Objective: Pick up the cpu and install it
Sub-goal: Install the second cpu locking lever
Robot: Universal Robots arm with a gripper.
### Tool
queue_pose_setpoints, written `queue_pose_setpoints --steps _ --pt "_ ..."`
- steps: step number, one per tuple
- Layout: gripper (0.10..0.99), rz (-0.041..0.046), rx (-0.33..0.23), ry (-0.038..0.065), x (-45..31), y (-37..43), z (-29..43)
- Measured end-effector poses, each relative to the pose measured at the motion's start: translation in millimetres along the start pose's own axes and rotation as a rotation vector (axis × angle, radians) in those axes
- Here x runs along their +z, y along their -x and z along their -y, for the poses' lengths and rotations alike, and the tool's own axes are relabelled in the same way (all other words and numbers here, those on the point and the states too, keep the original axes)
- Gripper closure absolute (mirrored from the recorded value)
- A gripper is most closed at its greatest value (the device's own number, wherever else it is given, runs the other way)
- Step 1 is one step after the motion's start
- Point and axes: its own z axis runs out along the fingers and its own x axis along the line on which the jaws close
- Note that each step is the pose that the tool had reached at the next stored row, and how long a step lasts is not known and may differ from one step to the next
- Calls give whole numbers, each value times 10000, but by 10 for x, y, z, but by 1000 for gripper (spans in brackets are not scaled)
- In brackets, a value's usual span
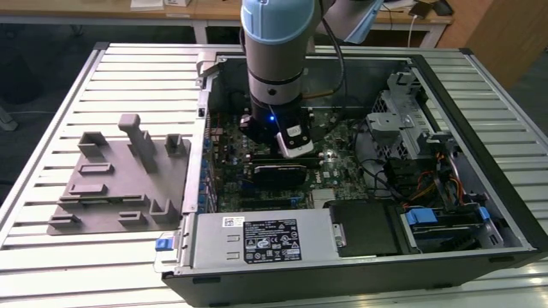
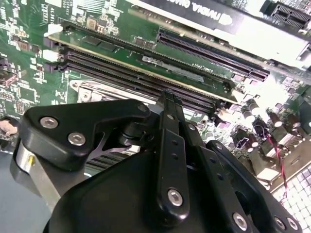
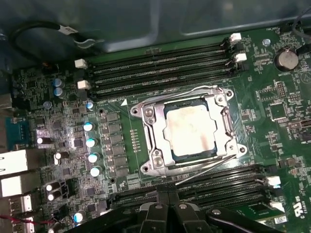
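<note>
Cpu [image 3: 188, 130] sits seated in the metal socket frame [image 3: 150, 145], just beyond the pincer [image 3: 168, 200], whose fingers are pressed together, empty.

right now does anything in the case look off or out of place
Only one oddity: the cpu sits in its socket frame with a blotchy, tan-smeared top, like old paste residue. It lies square, not tilted. The tool hangs just beside it.

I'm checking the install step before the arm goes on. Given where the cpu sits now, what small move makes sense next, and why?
Probably a short move down toward the board. In the first wrist view the cpu already lies flat inside the socket frame, and the gripper sits beside the socket, not on the chip. The thin retaining lever appears unlatched, so the socket does not look clamped yet.
</note>
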Motion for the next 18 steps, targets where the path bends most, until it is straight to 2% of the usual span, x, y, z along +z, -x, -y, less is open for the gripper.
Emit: queue_pose_setpoints --steps 6,13,18 --pt "980 -72 4 341 35 -37 20" --pt "980 -126 -21 579 79 -81 35" --pt "980 -148 -31 675 106 -82 37"
